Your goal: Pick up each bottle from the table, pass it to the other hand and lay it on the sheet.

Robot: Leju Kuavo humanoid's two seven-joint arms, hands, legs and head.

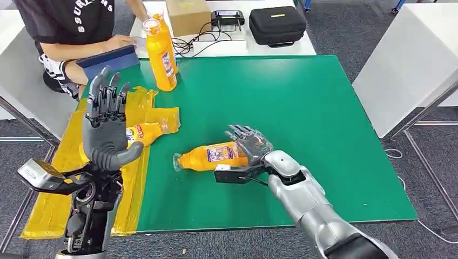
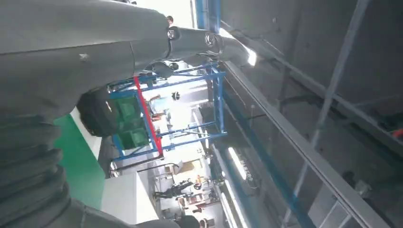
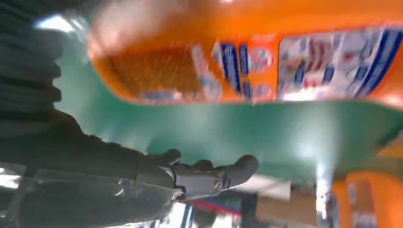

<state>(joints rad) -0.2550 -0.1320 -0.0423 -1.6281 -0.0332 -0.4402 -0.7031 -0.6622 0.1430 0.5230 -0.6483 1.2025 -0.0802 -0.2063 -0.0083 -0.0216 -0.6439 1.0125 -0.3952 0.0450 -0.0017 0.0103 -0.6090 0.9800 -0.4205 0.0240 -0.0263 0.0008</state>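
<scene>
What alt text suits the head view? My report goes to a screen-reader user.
The robot's right hand reaches an orange bottle lying on the green table, while its left hand is raised open over a yellow sheet holding another bottle. Two more bottles stand upright.

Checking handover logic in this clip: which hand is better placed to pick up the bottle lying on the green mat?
Right. The right hand is already at the lying bottle, fingers over its base. The left hand is raised, open and empty, over the yellow sheet.
</scene>
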